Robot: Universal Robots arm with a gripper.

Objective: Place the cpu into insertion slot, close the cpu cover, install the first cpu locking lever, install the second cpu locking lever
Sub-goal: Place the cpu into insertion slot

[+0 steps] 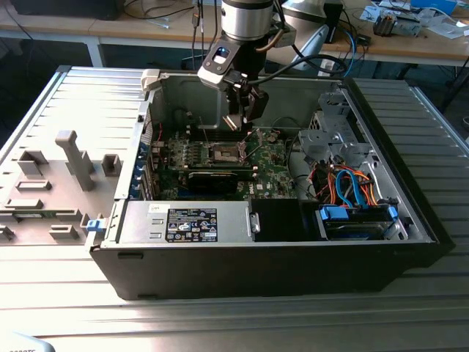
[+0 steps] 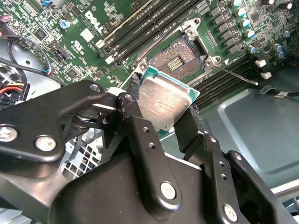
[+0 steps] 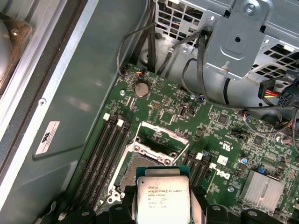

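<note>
Black fingers [image 2: 140, 135] clamp the cpu [image 2: 163, 100] between them above the insertion slot [image 2: 180, 58].

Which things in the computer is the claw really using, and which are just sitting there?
For the job:
the claw, shut on the cpu; the open insertion slot; the cpu cover, lifted open.

Just sitting there:
the power supply box; the orange and blue cables; the coin battery; the memory slots.
</note>
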